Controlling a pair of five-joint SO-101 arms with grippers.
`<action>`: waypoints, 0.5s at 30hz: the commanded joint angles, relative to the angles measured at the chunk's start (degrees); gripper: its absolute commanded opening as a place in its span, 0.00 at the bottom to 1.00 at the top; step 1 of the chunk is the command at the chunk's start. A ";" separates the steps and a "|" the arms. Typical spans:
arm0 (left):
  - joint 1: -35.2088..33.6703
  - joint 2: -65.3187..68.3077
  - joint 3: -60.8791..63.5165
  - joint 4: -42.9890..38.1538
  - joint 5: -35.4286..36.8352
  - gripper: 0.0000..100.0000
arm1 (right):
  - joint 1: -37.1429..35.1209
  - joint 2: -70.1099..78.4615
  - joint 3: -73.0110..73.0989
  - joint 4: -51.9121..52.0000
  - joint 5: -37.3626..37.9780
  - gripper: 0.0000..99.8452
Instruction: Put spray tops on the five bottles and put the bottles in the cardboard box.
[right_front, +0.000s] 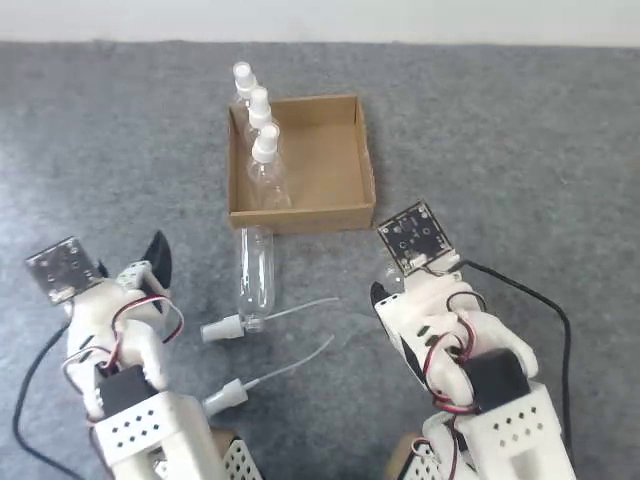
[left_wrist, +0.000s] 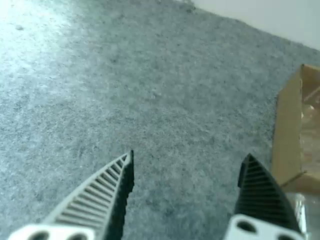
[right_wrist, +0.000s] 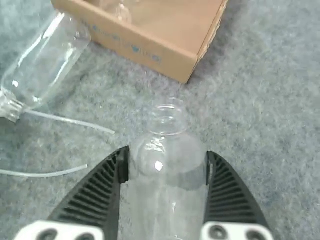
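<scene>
Right jaws hold one bottle (right_wrist: 167, 165); three bottles (right_front: 262, 150) boxed, two tops (right_front: 222, 328) loose.

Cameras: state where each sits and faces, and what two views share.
High view: fixed above the table, looking down; left arm and right arm show, cardboard box beyond them.
Left wrist view: on the left wrist, looking past the open left gripper at bare table and, at the right edge, the box.
Right wrist view: on the right wrist, looking past the right gripper, shut on an uncapped bottle, toward the box.
Shared: high and right wrist views both show the box and the lying bottle.
</scene>
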 joint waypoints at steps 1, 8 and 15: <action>2.64 -1.05 -5.49 5.98 -3.34 0.32 | 0.31 -2.51 -0.18 -1.98 -0.62 0.10; 9.05 -0.62 -7.52 11.16 -8.44 0.32 | 4.79 -3.12 3.52 -7.69 -0.70 0.10; 13.54 -0.53 -10.77 19.08 -16.88 0.32 | 7.25 -2.59 5.36 -11.47 -2.55 0.10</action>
